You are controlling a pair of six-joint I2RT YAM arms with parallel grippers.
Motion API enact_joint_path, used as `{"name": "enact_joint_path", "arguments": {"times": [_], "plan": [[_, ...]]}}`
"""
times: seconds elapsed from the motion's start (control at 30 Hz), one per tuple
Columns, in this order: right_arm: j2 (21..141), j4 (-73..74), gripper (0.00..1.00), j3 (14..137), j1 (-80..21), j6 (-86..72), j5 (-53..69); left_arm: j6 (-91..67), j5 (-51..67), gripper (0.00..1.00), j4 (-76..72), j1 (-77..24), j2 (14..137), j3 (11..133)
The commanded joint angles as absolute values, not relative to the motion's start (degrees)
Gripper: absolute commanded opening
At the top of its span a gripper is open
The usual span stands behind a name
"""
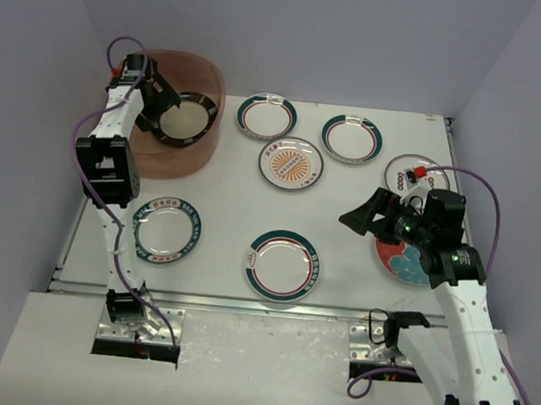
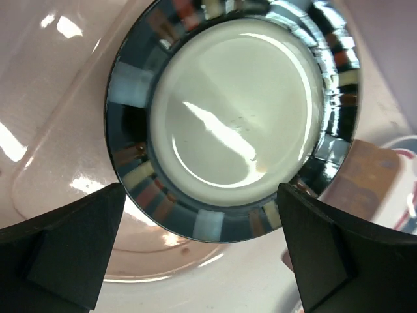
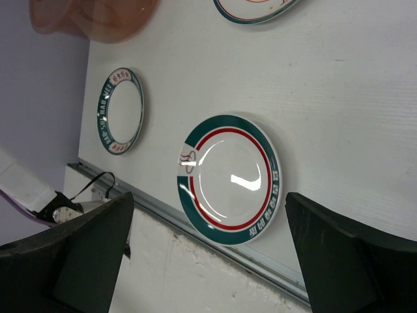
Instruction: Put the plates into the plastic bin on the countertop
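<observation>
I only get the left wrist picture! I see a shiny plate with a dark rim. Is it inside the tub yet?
Observer: Yes. From above, that plate sits inside the pinkish tub, at the far left corner of the table.
Operator: How many are left outside?
Observer: Seven more, spread over the table.
Operator: What's the right pincer doing?
Observer: The right pincer hangs open and empty above the table's right side.
</observation>
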State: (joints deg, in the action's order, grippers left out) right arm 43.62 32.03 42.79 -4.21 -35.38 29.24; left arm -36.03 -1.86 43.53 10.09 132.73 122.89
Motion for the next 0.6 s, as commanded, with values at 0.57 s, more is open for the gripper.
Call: {"name": "enact_joint_path", "arguments": {"times": [0.57], "plan": [[31.8, 40.1, 0.99, 55.2, -4.0, -35.2, 12.3, -35.9, 19.9, 1.0, 6.2, -15.4, 79.4, 76.3]]}}
